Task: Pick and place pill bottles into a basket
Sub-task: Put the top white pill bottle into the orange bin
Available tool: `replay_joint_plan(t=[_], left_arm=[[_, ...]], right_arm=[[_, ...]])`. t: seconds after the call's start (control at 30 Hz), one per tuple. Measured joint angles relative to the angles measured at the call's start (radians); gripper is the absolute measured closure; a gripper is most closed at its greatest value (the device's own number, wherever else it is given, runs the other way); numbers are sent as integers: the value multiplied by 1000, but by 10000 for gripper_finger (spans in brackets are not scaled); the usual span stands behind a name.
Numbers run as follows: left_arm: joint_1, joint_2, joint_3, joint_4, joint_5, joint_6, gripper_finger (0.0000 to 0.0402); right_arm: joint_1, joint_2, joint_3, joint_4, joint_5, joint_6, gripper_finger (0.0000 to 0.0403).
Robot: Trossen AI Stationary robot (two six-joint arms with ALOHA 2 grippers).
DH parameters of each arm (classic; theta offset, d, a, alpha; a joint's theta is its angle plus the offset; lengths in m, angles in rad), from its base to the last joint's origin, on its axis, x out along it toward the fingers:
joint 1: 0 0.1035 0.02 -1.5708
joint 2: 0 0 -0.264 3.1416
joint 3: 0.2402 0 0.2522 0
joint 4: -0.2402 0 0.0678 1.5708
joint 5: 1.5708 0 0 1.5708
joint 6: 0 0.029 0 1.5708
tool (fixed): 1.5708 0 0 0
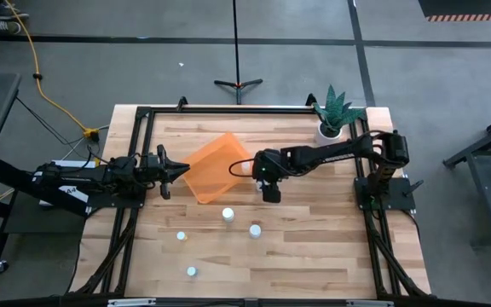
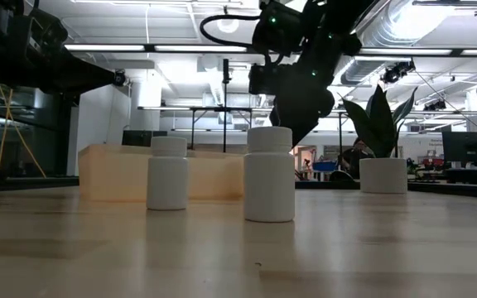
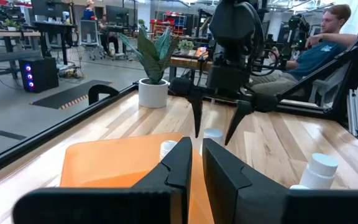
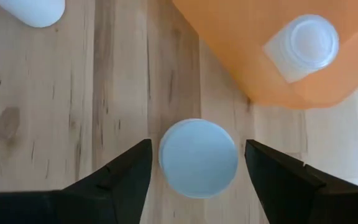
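Note:
The orange basket [image 1: 216, 167] lies flat on the table, with one white pill bottle [image 4: 303, 45] standing in it. My right gripper [image 1: 270, 191] points down, open, with its fingers on either side of another bottle's cap [image 4: 198, 158], a small gap on each side; this bottle [image 3: 213, 134] stands on the wood just beside the basket's near right edge. Several more bottles stand on the table nearer the front edge, among them two bottles [image 1: 228, 214] [image 1: 255, 229]. My left gripper [image 3: 196, 163] is slightly open and empty, hovering at the basket's left corner [image 1: 186, 170].
A white pot with a green plant [image 1: 334, 118] stands at the far right corner. Two more bottles [image 1: 181, 235] [image 1: 192, 272] stand toward the near left. A black frame [image 1: 228, 107] runs along the table's edges. A person [image 3: 319, 50] sits beyond the table.

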Motion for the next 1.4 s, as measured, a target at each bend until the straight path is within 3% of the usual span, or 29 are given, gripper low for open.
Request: replay_joint_plan(t=[0.33,0.9,1.0,1.4], left_arm=[[0,0,0,0,0,0,328],[0,0,0,0,0,0,328],[0,0,0,0,0,0,328],[0,0,0,0,0,0,328]], right_arm=[[0,0,1,-1,-4,45,257],[-4,-15,247,-39,4,-42,253],[-33,-15,254,31,24,-60,255],[-174,76,248,142,-55,-72,253]])
